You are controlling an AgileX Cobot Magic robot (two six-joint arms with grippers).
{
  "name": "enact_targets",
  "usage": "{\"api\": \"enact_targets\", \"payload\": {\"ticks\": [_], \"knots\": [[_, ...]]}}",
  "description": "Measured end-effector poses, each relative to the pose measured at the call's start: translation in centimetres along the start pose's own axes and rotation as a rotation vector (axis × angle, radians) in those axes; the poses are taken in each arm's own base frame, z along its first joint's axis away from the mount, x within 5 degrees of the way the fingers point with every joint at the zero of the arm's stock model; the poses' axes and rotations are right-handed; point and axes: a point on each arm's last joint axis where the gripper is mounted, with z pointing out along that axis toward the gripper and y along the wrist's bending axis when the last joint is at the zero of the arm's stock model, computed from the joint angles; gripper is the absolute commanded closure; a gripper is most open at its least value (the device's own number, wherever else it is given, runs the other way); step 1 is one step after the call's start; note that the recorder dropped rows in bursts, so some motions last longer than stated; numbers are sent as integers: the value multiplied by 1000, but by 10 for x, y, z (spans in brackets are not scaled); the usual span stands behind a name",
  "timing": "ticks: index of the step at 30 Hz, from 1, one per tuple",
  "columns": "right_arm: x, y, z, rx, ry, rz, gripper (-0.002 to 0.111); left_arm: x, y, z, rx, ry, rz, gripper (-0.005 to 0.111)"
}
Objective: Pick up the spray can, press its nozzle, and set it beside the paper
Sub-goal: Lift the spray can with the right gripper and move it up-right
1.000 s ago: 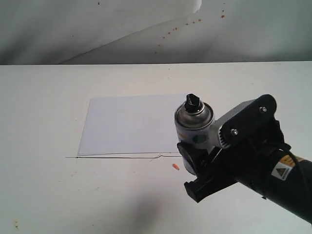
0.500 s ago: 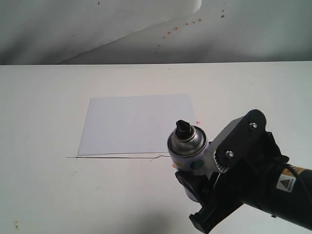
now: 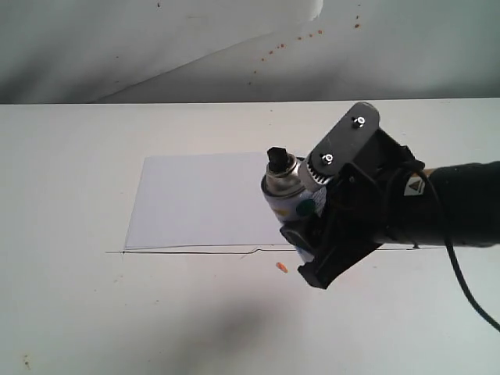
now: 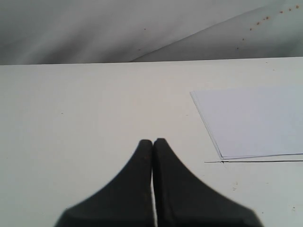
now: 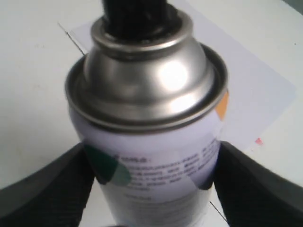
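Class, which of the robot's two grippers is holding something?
The right gripper: its jaws clamp the spray can. The left gripper is shut and empty.

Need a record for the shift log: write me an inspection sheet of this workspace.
Surface: white table, faintly speckled.
Job's things: silver-topped spray can with dotted white label, tilted, gripped; black conical nozzle on top; white rectangular paper sheet flat on the table.
Clutter: small orange fleck near the paper's front edge.
Grippers: right gripper shut on the can; left gripper shut, empty.
Cables: black cable hanging from the right arm.
Surroundings: grey-white backdrop with reddish-brown spots.
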Motion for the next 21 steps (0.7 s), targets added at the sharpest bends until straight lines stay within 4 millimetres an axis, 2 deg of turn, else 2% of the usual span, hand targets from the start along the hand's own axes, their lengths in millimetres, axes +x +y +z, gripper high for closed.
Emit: {"api": "enact_targets", "payload": {"ticks": [6, 12, 15, 21], "knots": [[-22, -22, -9, 46, 4, -130, 108, 0, 0, 0, 0, 0, 0, 107], [-46, -53, -19, 85, 36, -161, 108, 0, 0, 0, 0, 0, 0, 107], [-51, -64, -15, 67, 91, -159, 108, 0, 0, 0, 0, 0, 0, 107], [-56, -81, 6, 13, 246, -201, 108, 0, 0, 0, 0, 0, 0, 107]]}}
